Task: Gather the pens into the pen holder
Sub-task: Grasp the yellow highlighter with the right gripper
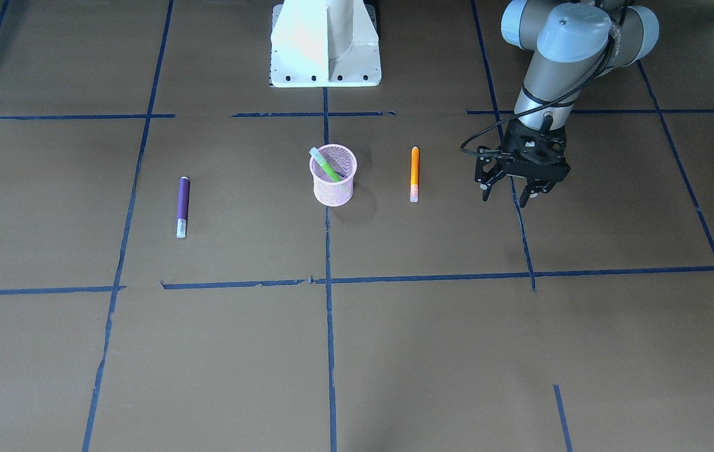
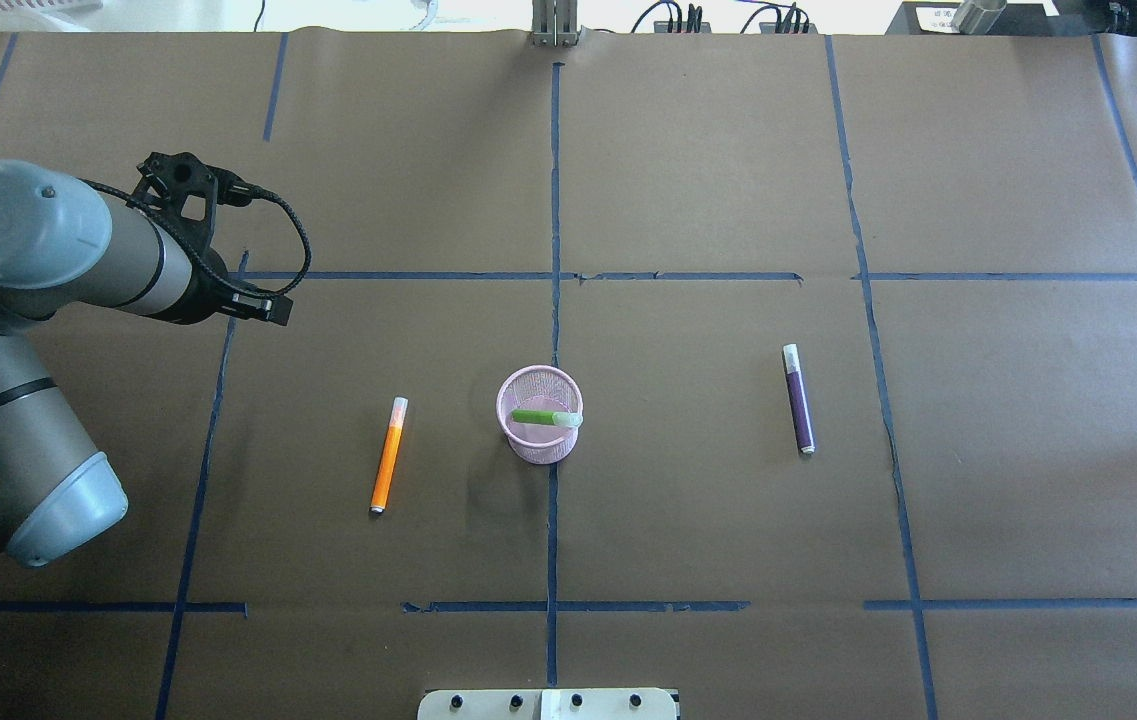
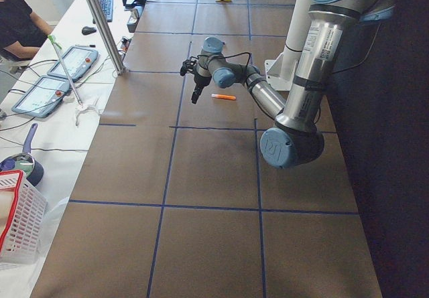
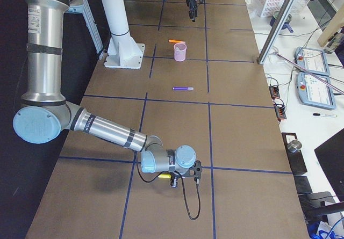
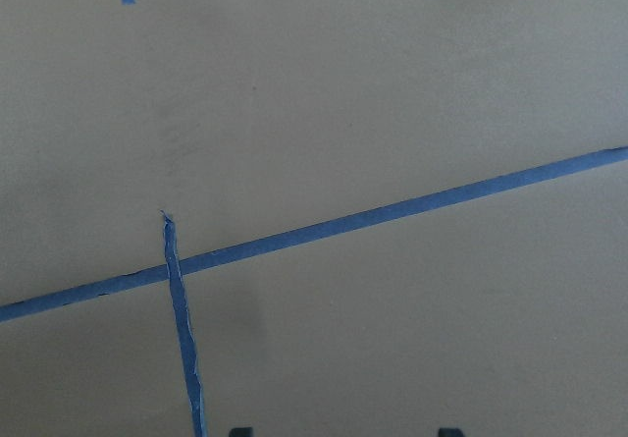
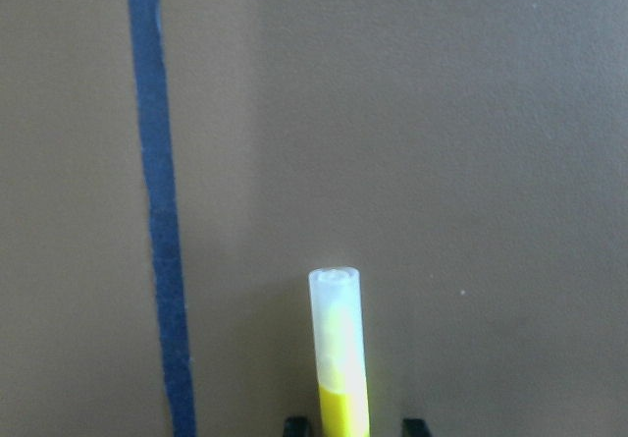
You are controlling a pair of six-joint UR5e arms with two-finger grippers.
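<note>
Pink mesh pen holder contains the green pen; left gripper hangs spread; a yellow pen sits between fingertips of the right gripper, pinch unclear.

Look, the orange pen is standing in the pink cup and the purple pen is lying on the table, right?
Not quite. The overhead view shows the green pen in the pink cup; the orange pen lies on the table beside it. The purple pen is lying on the table, as you said.
</note>
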